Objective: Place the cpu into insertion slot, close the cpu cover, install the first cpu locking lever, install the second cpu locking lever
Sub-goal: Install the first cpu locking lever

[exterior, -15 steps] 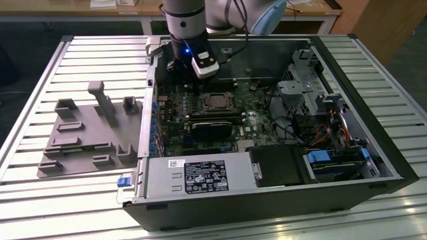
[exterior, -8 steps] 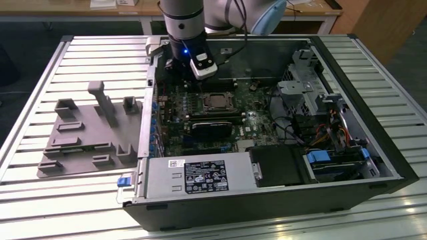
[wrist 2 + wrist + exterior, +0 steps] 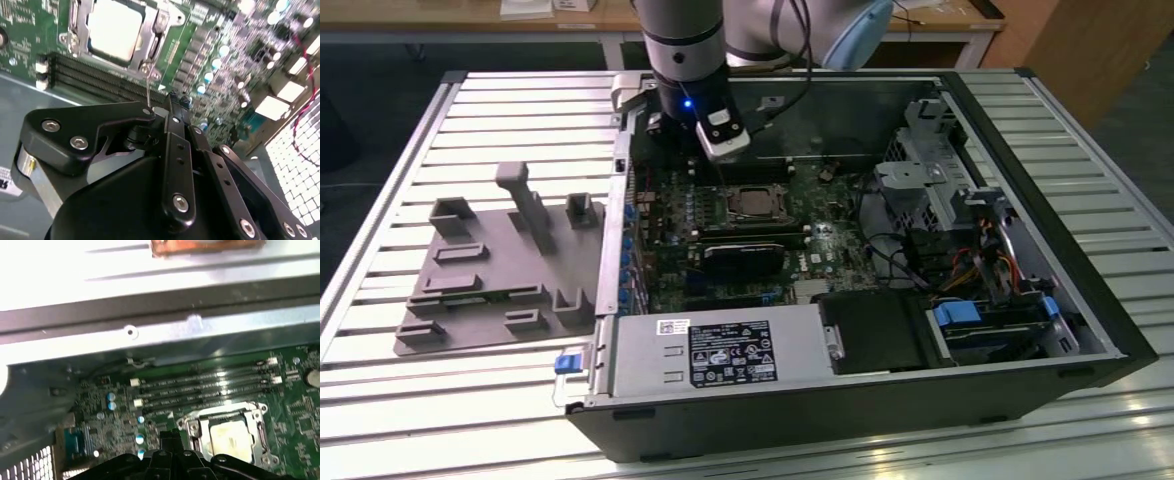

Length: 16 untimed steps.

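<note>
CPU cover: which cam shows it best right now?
The second wrist view. The cpu cover is close up there, with its silver frame plain to see around the pale cpu. The first wrist view has it from farther off, and the exterior view from far above, as a small square.

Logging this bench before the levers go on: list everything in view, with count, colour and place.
computer case: one, black, open, on the table
table: one, pale slatted metal, under everything
motherboard: one, green, inside the case
cpu: one, silver-grey, in the cpu cover's window
cpu cover: one, silver, flat around the cpu
memory slots: several, black, alongside the cpu cover
power supply: one, silver, at the case's near edge
fixture plate: one, grey, exterior view's left of the case
arm: one, grey, above the case
gripper: one, black, fingers shut, near the cpu cover
</note>
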Tool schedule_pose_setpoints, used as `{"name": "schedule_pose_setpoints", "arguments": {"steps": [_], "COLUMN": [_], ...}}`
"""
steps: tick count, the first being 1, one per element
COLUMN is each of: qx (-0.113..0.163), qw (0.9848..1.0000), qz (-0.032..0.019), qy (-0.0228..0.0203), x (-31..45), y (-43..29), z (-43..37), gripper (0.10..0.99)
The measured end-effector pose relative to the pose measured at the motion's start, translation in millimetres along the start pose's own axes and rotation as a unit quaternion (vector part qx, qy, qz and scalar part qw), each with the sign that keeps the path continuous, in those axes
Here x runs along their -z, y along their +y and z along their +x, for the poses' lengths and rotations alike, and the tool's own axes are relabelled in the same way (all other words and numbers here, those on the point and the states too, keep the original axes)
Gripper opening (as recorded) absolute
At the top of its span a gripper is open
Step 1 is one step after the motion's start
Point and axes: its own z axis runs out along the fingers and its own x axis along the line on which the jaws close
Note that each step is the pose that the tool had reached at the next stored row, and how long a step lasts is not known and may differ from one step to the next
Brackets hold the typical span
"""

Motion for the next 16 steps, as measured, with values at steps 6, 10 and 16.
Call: {"name": "schedule_pose_setpoints", "arguments": {"steps": [6, 10, 16], "qx": [-0.003, -0.003, -0.003], "qw": [0.9996, 0.9995, 0.9995], "qz": [-0.0264, -0.0315, -0.0316], "qy": [0.0046, 0.0055, 0.0055], "x": [0.2, 0.2, -0.1], "y": [-0.4, -0.4, 0.3], "z": [2.2, 2.3, -1.5], "gripper": [0.102, 0.102, 0.102]}}
